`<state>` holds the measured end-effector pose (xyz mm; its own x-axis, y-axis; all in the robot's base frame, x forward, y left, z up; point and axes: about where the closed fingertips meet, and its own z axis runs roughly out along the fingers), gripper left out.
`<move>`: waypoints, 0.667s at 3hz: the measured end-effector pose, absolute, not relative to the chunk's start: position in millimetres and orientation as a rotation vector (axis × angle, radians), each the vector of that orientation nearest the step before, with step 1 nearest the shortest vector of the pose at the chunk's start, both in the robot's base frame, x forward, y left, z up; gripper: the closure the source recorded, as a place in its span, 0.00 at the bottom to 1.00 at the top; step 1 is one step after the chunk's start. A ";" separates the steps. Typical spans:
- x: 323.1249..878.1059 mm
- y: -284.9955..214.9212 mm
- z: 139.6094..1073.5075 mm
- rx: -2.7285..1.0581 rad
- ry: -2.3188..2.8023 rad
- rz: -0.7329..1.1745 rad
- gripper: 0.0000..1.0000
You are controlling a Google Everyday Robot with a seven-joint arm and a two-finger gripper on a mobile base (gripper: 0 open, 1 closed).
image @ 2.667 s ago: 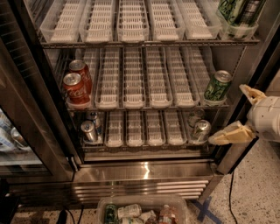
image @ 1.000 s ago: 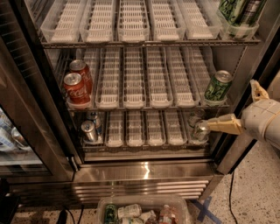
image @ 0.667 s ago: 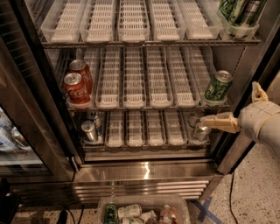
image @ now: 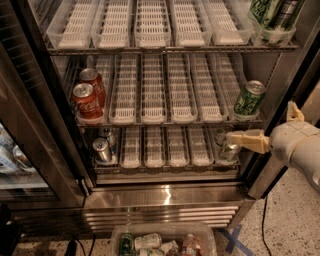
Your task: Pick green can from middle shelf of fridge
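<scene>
The green can (image: 249,98) stands upright at the front of the rightmost lane of the middle shelf (image: 170,121) in the open fridge (image: 165,197). My gripper (image: 260,122) is at the right edge, outside the fridge, below and to the right of the green can. It is open and empty. Its lower finger (image: 247,140) points left in front of the bottom shelf's right end. Its other finger (image: 294,112) points up beside the door frame. Neither touches the green can.
Two red cola cans (image: 87,100) stand at the middle shelf's left end. Silver cans stand on the bottom shelf at left (image: 102,149) and right (image: 227,150). Green and dark cans (image: 272,12) are on the top shelf's right. A clear bin (image: 165,240) of cans and bottles lies on the floor.
My gripper has moved left and slightly down towards the fridge. Its lower finger now reaches in front of the bottom shelf's right silver can. The cans have not moved.
</scene>
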<state>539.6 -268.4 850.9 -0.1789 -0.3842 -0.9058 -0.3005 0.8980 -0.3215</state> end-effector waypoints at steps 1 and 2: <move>537.9 -270.2 844.3 -0.486 1.780 -0.045 0.00; 538.6 -269.5 844.3 -0.484 1.777 -0.046 0.00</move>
<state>538.6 -269.5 844.3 -0.1809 -0.3450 -0.9210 -0.2973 0.9118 -0.2831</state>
